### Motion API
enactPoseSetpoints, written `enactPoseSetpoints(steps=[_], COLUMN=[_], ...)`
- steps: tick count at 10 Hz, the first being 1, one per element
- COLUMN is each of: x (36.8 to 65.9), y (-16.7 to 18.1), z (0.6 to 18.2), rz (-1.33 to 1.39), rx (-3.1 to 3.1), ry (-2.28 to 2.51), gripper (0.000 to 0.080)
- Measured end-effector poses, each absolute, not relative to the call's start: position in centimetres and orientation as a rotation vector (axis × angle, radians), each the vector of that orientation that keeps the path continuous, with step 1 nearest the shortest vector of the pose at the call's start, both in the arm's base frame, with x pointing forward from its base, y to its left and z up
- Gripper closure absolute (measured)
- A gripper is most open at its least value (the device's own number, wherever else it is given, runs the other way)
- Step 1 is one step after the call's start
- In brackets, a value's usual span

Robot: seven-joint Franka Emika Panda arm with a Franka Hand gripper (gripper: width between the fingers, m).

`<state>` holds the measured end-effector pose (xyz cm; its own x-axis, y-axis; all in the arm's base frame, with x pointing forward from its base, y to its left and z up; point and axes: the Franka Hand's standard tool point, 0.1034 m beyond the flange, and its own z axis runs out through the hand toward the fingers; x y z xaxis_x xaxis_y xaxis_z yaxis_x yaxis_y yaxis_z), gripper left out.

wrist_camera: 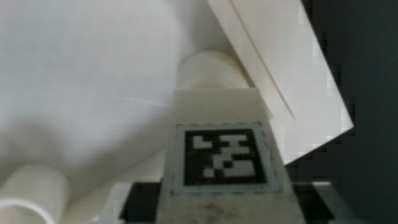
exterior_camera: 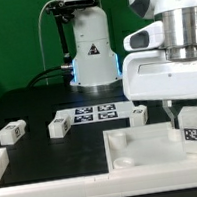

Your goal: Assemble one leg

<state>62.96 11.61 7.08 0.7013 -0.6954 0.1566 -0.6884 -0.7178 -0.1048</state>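
gripper (exterior_camera: pixel 190 116) clenched on leg (exterior_camera: pixel 191 130); exterior view's lower right | you hold it upright over tabletop (exterior_camera: pixel 134 150); likely lining up a corner socket

1. A white leg (wrist_camera: pixel 221 100) fills mid-frame, with a black-and-white tag (wrist_camera: pixel 224 156) on its near face.
2. The gripper (wrist_camera: pixel 224 204) has dark fingers (wrist_camera: pixel 135 203) flanking the leg at the frame's edge.
3. Behind the leg lies a white panel (wrist_camera: pixel 89 80), its rim (wrist_camera: pixel 267 50) running diagonally against a dark table (wrist_camera: pixel 365 50).
4. A rounded white stub (wrist_camera: pixel 36 190) shows in one corner.
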Motion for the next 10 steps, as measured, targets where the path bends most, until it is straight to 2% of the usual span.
enactPoseSetpoints(steps=[3,7,8,9,10], x=[62.65,62.24,62.22,62.21,62.22], y=[11.62,12.22,12.29,12.30,12.30], z=[6.99,6.87,6.85,6.83,6.83], rz=[-0.270,-0.194,-0.188,-0.190,-0.195], rx=[-2.585,-2.214,-2.195,-2.220,-2.272], ry=[1.647,2.062,2.077,2.053,1.999], gripper=[0.0509,0.0509,0.0417,0.0417,0.0242])
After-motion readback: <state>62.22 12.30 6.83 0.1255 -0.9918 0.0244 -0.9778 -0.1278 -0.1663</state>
